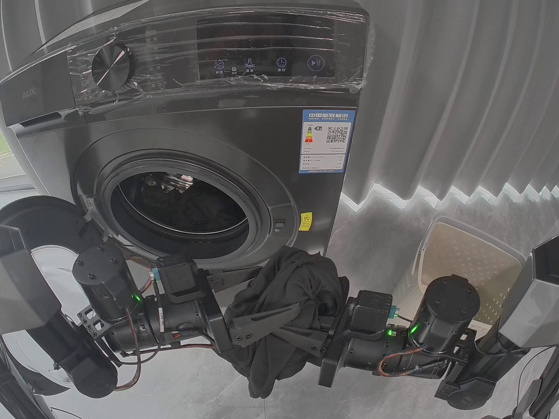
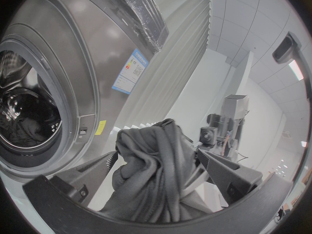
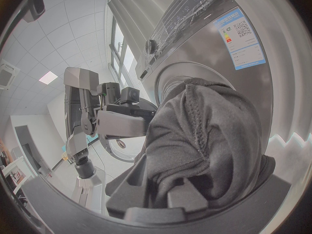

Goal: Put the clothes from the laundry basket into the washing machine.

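My right gripper (image 3: 159,189) is pinched on a dark garment (image 1: 291,304). The cloth is bunched between its two fingers and heaps up over them, so the tips are buried in the folds. My left gripper (image 2: 156,156) meets the same bundle from the opposite side. Its fingers are set wide, the cloth fills the gap between them, and each tip presses against the folds. In the head view one left finger lies across the front of the bundle and the other runs behind it.

The two grippers point at each other with the garment clasped between them, off the floor (image 1: 174,391). A loose tail of cloth hangs down below both of them.

The bundle sits just in front of the washing machine (image 1: 192,117), low and toward the right side of its round opening, outside the drum. I cannot tell whether the cloth touches the front panel. The machine's door (image 1: 46,222) stands swung open on my left, behind my left arm. More dark clothes (image 1: 192,208) lie inside the drum.

Above the opening are a dial (image 1: 110,68) and a blue label (image 1: 326,141). The white laundry basket (image 1: 466,251) stands on the floor to the right of the machine, well apart from the garment, at the foot of a pale curtain (image 1: 466,88)
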You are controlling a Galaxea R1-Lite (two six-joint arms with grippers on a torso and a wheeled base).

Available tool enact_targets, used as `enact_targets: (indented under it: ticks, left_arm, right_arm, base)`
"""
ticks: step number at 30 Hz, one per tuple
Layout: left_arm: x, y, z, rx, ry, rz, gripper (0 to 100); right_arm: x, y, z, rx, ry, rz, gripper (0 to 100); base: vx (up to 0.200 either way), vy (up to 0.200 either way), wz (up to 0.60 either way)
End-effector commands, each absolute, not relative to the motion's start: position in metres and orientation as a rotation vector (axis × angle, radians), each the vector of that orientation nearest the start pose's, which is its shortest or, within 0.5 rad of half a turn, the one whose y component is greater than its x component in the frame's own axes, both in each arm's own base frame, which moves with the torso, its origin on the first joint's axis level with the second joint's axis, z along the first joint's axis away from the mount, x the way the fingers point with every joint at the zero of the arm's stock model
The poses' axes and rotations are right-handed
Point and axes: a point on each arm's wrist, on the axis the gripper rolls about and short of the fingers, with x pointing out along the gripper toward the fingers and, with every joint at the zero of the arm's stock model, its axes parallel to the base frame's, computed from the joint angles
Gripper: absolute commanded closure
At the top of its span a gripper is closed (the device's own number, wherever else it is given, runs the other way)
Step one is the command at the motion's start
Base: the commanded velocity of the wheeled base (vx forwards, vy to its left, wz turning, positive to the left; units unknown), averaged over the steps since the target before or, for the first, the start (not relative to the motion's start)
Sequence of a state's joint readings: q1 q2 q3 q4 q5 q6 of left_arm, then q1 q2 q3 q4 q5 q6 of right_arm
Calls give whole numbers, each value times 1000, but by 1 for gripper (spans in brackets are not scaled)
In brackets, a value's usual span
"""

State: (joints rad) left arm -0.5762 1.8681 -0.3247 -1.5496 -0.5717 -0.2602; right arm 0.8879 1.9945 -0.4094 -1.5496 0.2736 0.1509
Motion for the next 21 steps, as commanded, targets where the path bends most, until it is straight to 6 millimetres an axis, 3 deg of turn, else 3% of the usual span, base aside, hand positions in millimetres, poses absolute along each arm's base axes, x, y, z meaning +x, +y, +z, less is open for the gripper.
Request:
enact_targets:
  ticks: [1, 6, 15, 16, 21]
  left_arm:
    - [224, -165, 100, -197, 168, -1098, 0]
    - [233, -170, 94, -171, 157, -1065, 0]
    - [238, -175, 103, -184, 112, -1076, 0]
    - [238, -175, 103, -182, 111, -1076, 100]
    - [239, -175, 105, -188, 103, -1080, 100]
  right_arm:
    - [184, 241, 95, 125, 111, 1163, 100]
    - [183, 243, 95, 126, 108, 1170, 100]
    - [179, 246, 96, 125, 109, 1186, 100]
    - [179, 245, 96, 125, 109, 1186, 100]
    - [180, 244, 96, 126, 109, 1182, 100]
  base:
    - [0, 0, 0]
    - [0, 0, 0]
    - [0, 0, 0]
    - [0, 0, 0]
    - [0, 0, 0]
